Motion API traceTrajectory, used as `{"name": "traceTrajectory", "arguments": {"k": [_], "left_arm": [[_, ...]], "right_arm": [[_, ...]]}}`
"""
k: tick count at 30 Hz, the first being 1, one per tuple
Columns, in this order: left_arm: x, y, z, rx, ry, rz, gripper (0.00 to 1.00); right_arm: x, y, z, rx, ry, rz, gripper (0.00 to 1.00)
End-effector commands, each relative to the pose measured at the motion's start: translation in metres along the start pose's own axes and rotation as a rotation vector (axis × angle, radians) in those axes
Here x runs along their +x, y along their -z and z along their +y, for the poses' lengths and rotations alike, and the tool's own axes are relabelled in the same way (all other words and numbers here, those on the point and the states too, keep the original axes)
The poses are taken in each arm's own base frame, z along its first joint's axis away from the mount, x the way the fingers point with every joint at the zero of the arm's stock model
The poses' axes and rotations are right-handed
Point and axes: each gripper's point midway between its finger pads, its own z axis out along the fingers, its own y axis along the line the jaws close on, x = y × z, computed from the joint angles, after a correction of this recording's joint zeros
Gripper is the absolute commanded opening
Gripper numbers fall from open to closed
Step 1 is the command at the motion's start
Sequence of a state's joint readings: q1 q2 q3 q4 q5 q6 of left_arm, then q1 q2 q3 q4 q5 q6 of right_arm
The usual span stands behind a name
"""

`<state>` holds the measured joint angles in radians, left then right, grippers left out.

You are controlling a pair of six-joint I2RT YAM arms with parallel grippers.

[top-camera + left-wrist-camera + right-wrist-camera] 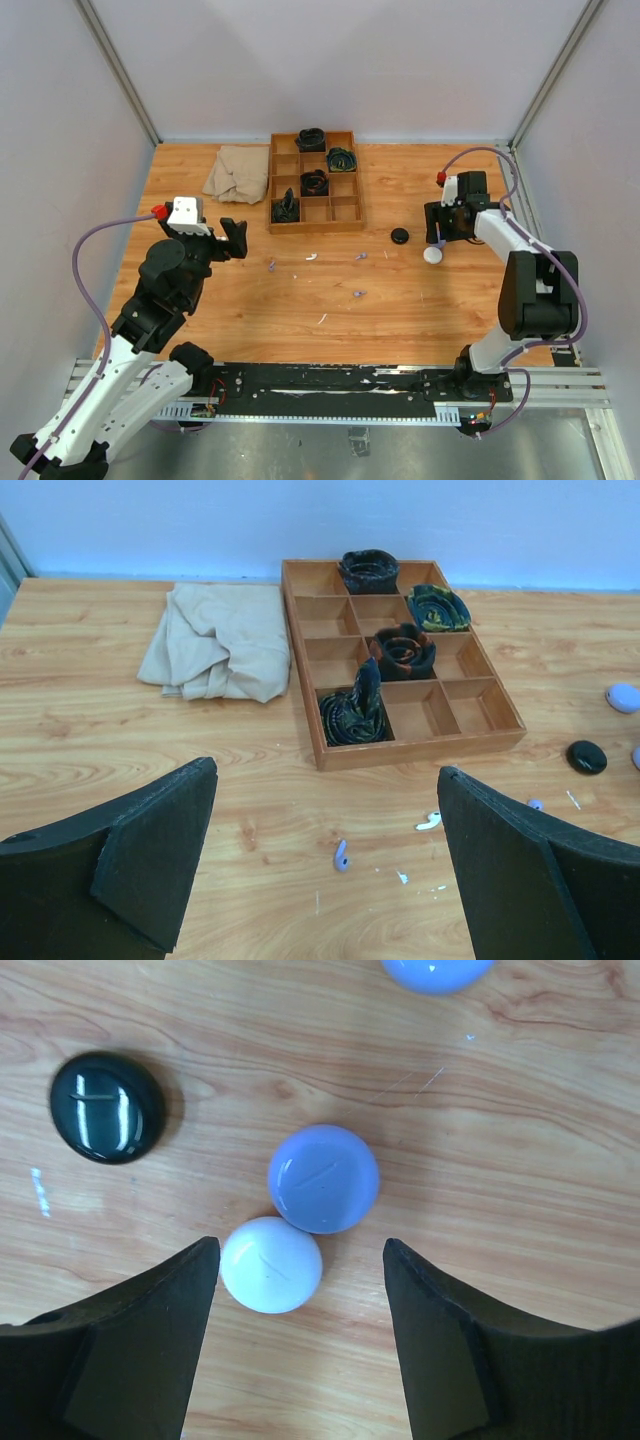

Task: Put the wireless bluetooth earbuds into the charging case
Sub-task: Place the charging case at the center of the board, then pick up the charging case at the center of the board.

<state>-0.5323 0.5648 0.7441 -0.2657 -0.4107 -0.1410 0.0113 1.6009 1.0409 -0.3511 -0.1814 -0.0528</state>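
White case (271, 1264) and lilac case (323, 1178) (touching) sit below parted, empty right jaws; left jaws likewise.

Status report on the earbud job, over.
Left gripper open, empty, hovering. Right gripper open above white puck and lilac puck. Earbuds loose on table, none in a case. Nothing blocking.

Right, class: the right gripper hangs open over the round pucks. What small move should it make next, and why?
Probably shift the right gripper slightly to centre on the white puck before lowering. Its jaws are open and empty, and the white puck and lilac puck lie side by side in line with the gap, so closing here might catch both.
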Motion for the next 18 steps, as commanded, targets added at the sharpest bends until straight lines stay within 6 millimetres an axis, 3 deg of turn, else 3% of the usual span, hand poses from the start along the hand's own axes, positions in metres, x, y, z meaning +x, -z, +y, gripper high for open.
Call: {"name": "traceTrajectory", "arguments": {"k": [1,10,18], "left_arm": [[-0.005,-0.001,0.001,-0.003,0.012,-0.030,0.97],[-0.005,-0.001,-0.001,0.010,0.013,-0.030,0.97],[-0.004,-0.002,-0.003,0.024,0.012,-0.027,0.97]], "right_arm": [[-0.002,-0.004,-0.016,0.022,0.166,0.038,0.68],[-0.007,-0.023,-0.013,-0.077,0.313,0.070,0.65],[0.014,-0.038,-0.011,-0.149,0.329,0.165,0.57]]}}
